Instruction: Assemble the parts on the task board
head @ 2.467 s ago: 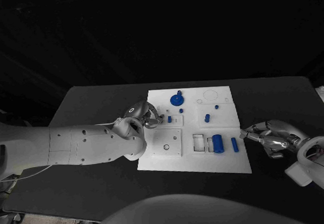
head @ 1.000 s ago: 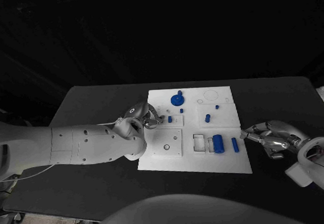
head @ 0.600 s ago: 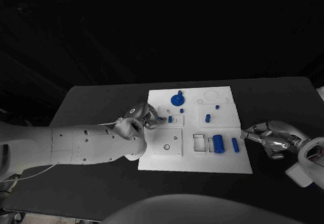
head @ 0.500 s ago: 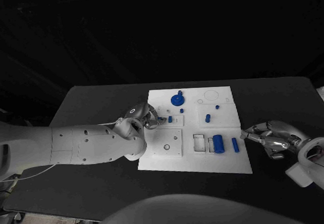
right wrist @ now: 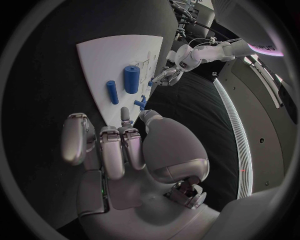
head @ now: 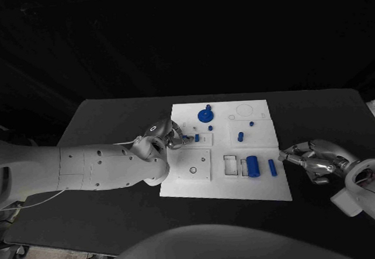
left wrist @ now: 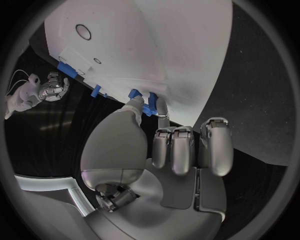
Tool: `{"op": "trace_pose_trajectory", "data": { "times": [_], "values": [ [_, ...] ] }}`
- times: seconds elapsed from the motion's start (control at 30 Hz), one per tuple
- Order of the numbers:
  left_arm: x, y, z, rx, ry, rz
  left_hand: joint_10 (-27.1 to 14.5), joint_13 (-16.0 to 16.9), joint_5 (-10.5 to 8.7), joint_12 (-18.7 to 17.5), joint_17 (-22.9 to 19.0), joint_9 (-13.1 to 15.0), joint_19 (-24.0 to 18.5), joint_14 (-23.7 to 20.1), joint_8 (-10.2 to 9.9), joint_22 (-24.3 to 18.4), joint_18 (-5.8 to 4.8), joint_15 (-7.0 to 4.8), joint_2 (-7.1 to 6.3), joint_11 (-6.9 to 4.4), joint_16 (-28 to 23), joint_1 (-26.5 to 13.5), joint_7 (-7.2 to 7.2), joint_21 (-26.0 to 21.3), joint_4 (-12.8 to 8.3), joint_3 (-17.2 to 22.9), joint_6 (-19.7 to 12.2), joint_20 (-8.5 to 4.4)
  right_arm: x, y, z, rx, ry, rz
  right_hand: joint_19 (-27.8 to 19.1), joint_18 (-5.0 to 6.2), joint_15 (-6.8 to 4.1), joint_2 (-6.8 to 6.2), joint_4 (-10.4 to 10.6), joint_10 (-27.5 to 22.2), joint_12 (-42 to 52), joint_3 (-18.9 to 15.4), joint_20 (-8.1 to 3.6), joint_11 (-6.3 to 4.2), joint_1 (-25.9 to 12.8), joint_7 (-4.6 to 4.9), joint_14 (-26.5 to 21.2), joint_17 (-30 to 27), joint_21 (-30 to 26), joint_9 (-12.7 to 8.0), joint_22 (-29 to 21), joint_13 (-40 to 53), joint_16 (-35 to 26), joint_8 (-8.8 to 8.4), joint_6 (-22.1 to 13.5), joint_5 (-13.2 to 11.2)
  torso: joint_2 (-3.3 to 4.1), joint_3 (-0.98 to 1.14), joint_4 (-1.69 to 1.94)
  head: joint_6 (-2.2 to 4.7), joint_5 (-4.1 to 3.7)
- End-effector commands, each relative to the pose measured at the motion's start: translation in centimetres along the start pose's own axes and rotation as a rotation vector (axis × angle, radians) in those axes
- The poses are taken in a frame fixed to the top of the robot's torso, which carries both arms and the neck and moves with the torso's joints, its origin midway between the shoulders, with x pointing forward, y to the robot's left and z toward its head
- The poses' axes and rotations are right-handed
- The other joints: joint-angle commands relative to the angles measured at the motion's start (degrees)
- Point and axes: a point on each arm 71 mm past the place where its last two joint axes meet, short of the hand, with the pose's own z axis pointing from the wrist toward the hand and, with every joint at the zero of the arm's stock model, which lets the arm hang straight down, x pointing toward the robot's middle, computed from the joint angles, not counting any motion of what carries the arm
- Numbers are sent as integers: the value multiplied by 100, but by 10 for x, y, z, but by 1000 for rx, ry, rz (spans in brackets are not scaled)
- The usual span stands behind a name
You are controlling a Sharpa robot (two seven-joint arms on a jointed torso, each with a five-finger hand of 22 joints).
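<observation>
The white task board (head: 228, 188) lies in the middle of the black table. My left hand (head: 165, 134) reaches over its left edge. In the left wrist view the thumb and a finger of my left hand (left wrist: 164, 150) pinch a small blue peg (left wrist: 149, 107), seen at the fingertips (head: 194, 138) in the head view. My right hand (head: 314, 159) hangs beside the board's right edge with its fingers curled in and nothing seen in them. A blue bar (head: 271, 167) and a thick blue cylinder (head: 252, 166) lie on the board just left of it, the bar (right wrist: 112, 92) and the cylinder (right wrist: 131, 79) ahead of my right hand (right wrist: 125, 150).
A round blue knob (head: 205, 115) stands at the board's far side. Two short blue pegs (head: 239, 136) (head: 250, 124) stand right of the middle. A white square block with holes (head: 194, 165) sits near the left arm. Bare table lies all round the board.
My left hand's fingertips have shifted slightly at the small peg. The right hand has stayed where it was.
</observation>
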Motion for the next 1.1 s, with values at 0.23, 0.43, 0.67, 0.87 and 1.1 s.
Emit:
{"op": "trace_pose_trajectory", "data": {
  "times": [0.23,0.43,0.67,0.87,1.1],
  "values": [
    [0,0,-2,9,15,5,597,1505,183,1,1507,139,327,603,154,1313,61,49,65,47,14,-117,18,-50,7,-208,-105,54,1,0,0,-10,10,-5,-36,84,-24,4,-8,597,15,42,4,-17,62,-5,587,1509,-25,-10,923,1507,20,36,-40,42,-3,1,-1,0,0],
    [0,-1,-2,19,18,7,597,1505,877,1,1507,298,322,603,361,1309,64,38,196,27,14,-245,-11,-62,4,-236,-189,49,1,0,0,-11,10,-5,-39,85,-24,-3,-14,597,15,60,4,-17,72,-5,587,1509,-31,-14,922,1507,20,37,-42,78,0,3,-1,0,7],
    [1,-2,-2,34,22,2,597,1505,1623,1,1507,374,320,603,471,1309,65,17,196,-1,14,-229,-43,-66,4,-98,-269,30,1,0,0,-11,10,-5,-37,84,-24,-11,-19,597,15,81,5,-16,81,-4,587,1509,-31,-17,923,1507,20,38,-44,122,2,0,0,0,3],
    [-4,-4,-4,82,-14,-29,597,1505,1701,1,1507,394,322,603,521,1311,62,34,10,24,14,-634,-12,-59,8,-329,-288,37,1,0,-1,-12,4,-5,-35,84,-24,-15,-20,597,15,87,4,-16,83,-3,587,1509,-30,-19,924,1507,20,39,-44,137,0,0,-1,0,0],
    [-16,-3,-11,149,-88,-88,597,1505,1966,1,1507,425,344,603,578,1326,52,36,73,26,14,-743,-10,-8,4,-807,-359,44,0,0,-1,-13,-4,-5,-34,84,-24,-29,-24,597,15,98,5,-15,86,-2,587,1509,-32,-21,925,1507,20,40,-45,168,-1,0,2,0,-15]
  ]
}}
